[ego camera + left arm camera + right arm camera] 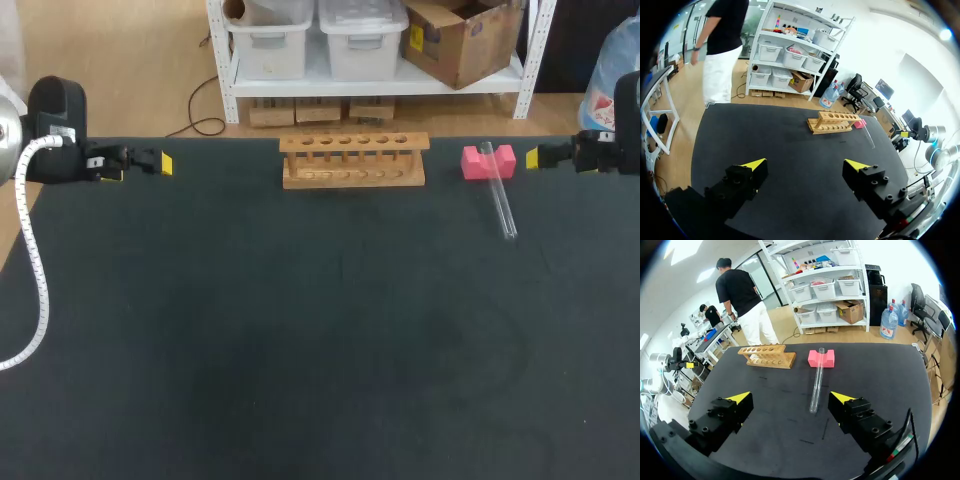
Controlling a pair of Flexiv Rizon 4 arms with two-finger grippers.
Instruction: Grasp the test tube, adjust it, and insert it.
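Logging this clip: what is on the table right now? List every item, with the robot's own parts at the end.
test tube: 1, clear, far right of the table, far end resting on the pink block
pink block: 1, pink, right of the rack, apart from it
rack: 1, wooden, far middle, holes empty
table: 1, black top
left tool: 1, black with yellow tips, open, far left edge, empty
right tool: 1, black with yellow tips, open, far right edge, empty

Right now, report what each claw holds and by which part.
Nothing. The left claw and right claw are open; the test tube rests on the pink block.
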